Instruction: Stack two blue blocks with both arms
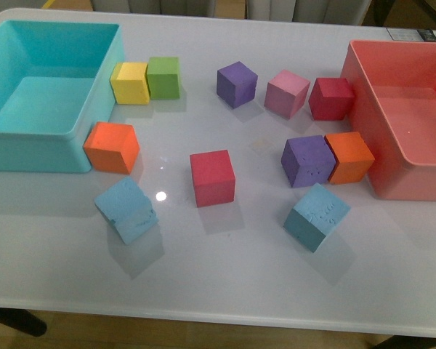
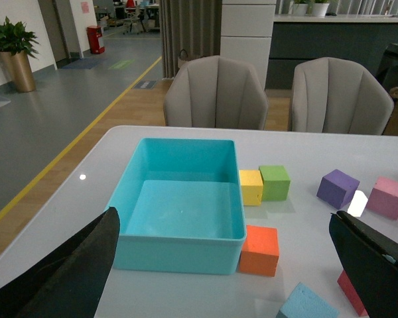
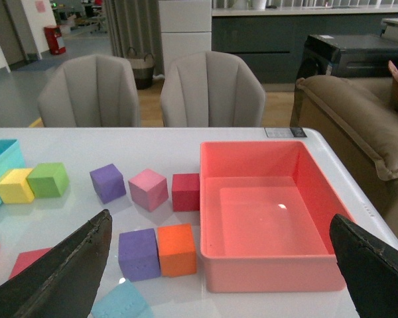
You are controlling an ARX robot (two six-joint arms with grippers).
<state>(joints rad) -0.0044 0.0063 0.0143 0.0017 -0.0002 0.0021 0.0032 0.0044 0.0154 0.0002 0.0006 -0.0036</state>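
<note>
White table (image 1: 225,291): left blue block (image 1: 127,211), right blue block (image 1: 317,216) well apart, both skewed to table edge; left gripper (image 2: 223,222), right gripper (image 3: 220,218) jaws wide.

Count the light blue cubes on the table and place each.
2. The left blue block sits in front of an orange cube by the turquoise bin; the right blue block sits in front of a purple cube. None seems hidden.

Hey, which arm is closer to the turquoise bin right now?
Left. The left arm faces the turquoise bin, close between its open jaws. The right arm faces the pink bin at the other end of the table; only the turquoise bin's corner shows there.
</note>
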